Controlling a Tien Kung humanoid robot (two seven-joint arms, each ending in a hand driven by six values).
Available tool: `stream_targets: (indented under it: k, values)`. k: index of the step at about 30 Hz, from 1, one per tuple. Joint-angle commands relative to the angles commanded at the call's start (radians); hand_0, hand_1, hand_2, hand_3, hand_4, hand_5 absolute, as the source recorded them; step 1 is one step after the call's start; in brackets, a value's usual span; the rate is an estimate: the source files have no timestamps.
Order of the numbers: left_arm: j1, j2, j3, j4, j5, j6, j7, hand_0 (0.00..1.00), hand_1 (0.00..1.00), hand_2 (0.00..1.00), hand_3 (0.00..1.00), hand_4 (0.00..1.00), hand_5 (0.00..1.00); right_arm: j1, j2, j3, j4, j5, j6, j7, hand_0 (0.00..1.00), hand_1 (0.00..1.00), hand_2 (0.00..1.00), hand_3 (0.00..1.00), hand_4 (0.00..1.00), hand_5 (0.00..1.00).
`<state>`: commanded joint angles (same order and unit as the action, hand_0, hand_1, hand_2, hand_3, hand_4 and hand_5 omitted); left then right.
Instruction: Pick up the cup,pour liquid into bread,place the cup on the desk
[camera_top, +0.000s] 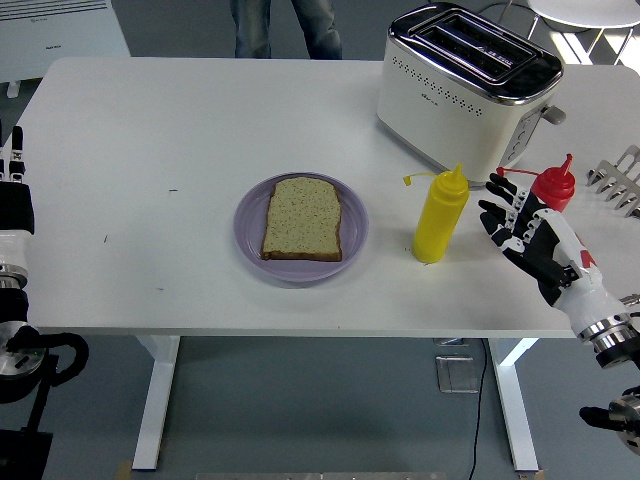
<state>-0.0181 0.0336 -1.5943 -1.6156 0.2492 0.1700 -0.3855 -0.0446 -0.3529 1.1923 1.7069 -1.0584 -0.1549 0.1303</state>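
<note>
Right of the purple plate (300, 255), near but apart from it: yellow squeeze bottle (439, 216), upright on the white table (180, 130), cap flipped off to its left on a thin tether. On the plate, a single slice of bread (303, 218), flat, lying well within the rim. Further right of the plate, beyond the yellow bottle: right hand (518, 226), black-and-white, fingers spread and slack, gripping nothing, fingertips pointed toward the bottle with a clear gap between. Just behind that hand, partly hidden by it, a red squeeze bottle (555, 186), upright, nozzle up. Up and to the right of the plate, at the far side of the table: cream-and-chrome toaster (466, 85), two slots on top, empty-looking. Far right of the plate, at the table's edge, part of a metal rack (620, 178). Far left of the plate, at the frame edge: left hand (13, 190), resting beside the table; fingers pointing up, open or closed impossible to judge. Beyond the plate, past the far table edge, a person's legs (286, 27) in jeans.
</note>
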Motion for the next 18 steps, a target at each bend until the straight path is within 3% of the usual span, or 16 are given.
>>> stream_targets:
  k: [9,10,18]
  values:
    - [0.001,-0.001,0.0,0.0,0.0,0.0,0.0,0.881,0.888,0.873,0.767,0.544,0.998,0.008,0.009,-0.018,-0.034,-0.028,-0.014,0.013,0.957,0.884,0.955,0.944,0.731,0.392]
    - [0.0,-0.001,-0.001,0.0,0.0,0.0,0.0,0.881,0.888,0.873,0.767,0.544,0.998,0.01,0.012,-0.02,-0.042,-0.033,-0.019,0.015,0.963,0.888,0.962,0.958,0.746,0.332]
    - [0.001,-0.001,0.0,0.001,0.0,0.0,0.0,0.881,0.888,0.873,0.767,0.544,0.998,0.029,0.024,-0.039,-0.088,-0.059,-0.05,0.027,0.966,0.892,0.965,0.964,0.763,0.291]
